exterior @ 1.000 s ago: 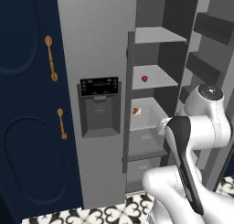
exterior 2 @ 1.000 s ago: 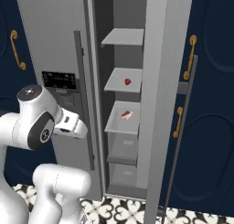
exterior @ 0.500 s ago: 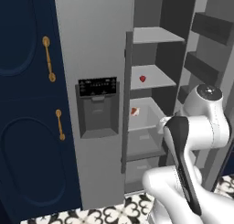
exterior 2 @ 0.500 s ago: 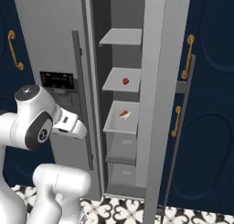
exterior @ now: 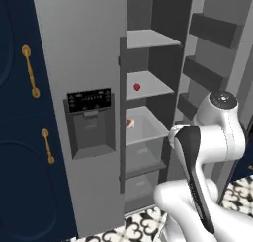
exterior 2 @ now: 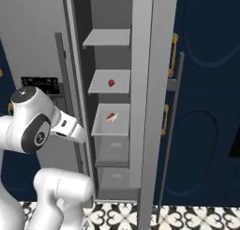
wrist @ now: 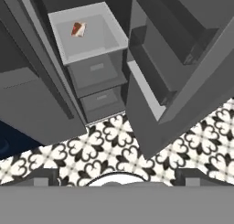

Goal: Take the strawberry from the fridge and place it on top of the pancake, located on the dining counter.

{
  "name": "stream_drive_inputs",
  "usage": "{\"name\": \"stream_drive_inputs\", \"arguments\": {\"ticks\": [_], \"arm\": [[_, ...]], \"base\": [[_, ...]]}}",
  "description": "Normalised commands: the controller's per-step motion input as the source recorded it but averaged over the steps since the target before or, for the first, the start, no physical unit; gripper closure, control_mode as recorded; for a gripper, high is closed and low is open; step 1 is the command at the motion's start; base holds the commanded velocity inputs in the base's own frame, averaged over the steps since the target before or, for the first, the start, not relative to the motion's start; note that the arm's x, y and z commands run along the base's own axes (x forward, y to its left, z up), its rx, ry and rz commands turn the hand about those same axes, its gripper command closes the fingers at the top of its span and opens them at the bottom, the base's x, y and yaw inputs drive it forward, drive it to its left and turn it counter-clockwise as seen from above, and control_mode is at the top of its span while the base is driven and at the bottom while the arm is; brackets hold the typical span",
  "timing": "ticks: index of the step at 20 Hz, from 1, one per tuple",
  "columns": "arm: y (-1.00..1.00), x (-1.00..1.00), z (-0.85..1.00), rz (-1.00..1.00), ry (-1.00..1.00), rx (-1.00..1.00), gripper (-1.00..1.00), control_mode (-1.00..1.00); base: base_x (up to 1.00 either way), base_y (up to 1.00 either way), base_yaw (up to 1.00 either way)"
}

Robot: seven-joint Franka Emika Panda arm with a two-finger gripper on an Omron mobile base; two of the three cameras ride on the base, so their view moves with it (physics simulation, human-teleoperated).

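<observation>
Left base view puts the fridge (exterior: 94, 112) in front of you with its right door swung open. The strawberry (exterior: 137, 87) sits on a middle shelf (exterior: 153, 85); the orange-red and white wedge (exterior: 129, 122) lies one shelf below. The pincer is open. The hand view looks down at the wedge's shelf, the drawers (wrist: 98, 70) and the patterned floor (wrist: 114, 145).
</observation>
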Motion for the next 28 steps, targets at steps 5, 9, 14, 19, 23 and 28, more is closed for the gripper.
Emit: {"name": "stream_drive_inputs", "arguments": {"ticks": [5, 9, 14, 19, 23, 28], "arm": [[0.00, 0.00, 0.00, 0.00, 0.00, 0.00, -1.00, 1.00], [0.00, 0.00, 0.00, 0.00, 0.00, 0.00, -1.00, 1.00], [0.00, 0.00, 0.00, 0.00, 0.00, 0.00, -1.00, 1.00], [0.00, 0.00, 0.00, 0.00, 0.00, 0.00, -1.00, 1.00], [0.00, 0.00, 0.00, 0.00, 0.00, 0.00, -1.00, 1.00], [0.00, 0.00, 0.00, 0.00, 0.00, 0.00, -1.00, 1.00]], "base": [[0.58, 0.00, -0.04], [0.44, 0.00, 0.00], [0.50, 0.00, 0.01], [0.31, 0.00, 0.12], [0.14, 0.00, 0.15], [0.18, 0.00, 0.18]]}}
